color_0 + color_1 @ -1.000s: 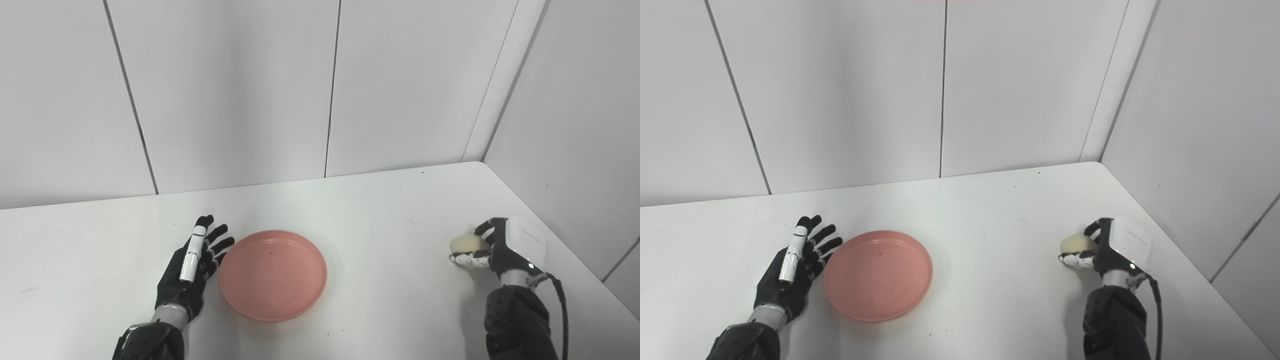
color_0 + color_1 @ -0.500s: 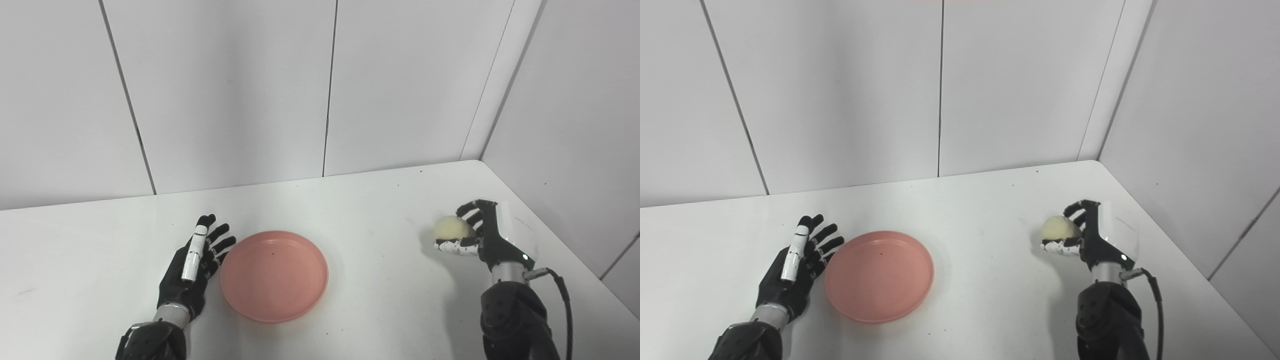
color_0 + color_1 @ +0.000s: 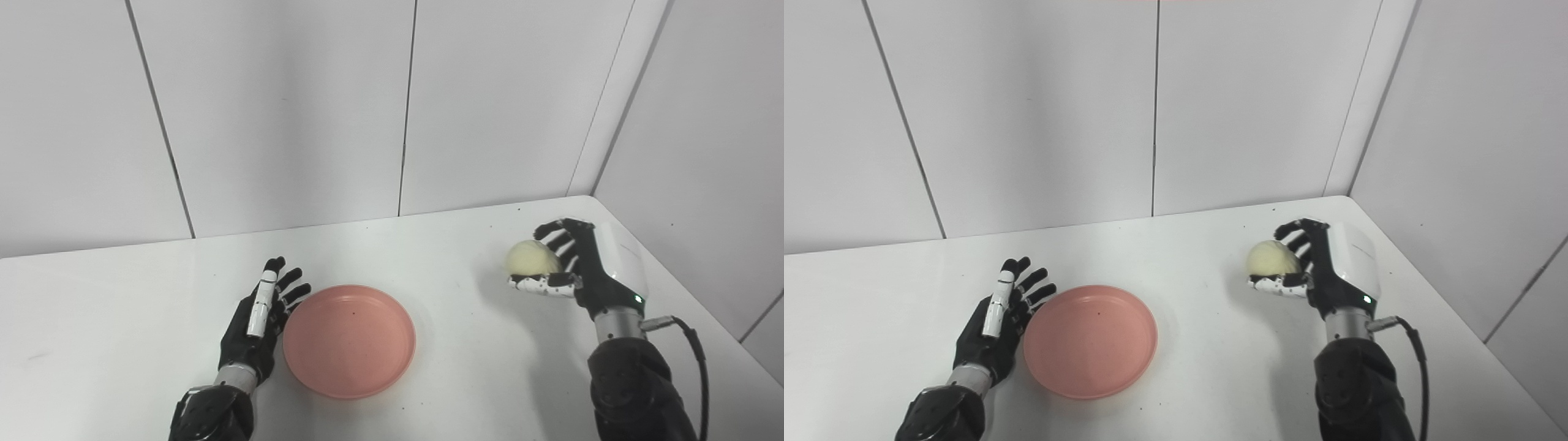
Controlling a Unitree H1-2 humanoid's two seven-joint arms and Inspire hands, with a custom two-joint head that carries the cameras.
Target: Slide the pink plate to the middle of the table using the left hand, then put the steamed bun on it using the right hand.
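Pink plate (image 3: 349, 341): flat on the white table (image 3: 459, 367), lower centre of the frame, nothing on it.
Left hand (image 3: 260, 324): lower left, edge-on with fingers stretched out and spread, holding nothing — right up against the plate's left rim.
Steamed bun (image 3: 531, 258): right of centre, off the tabletop, well apart from the plate.
Right hand (image 3: 576, 266): fingers curled over the bun, thumb underneath — it's got the bun in a firm grasp, palm facing left.
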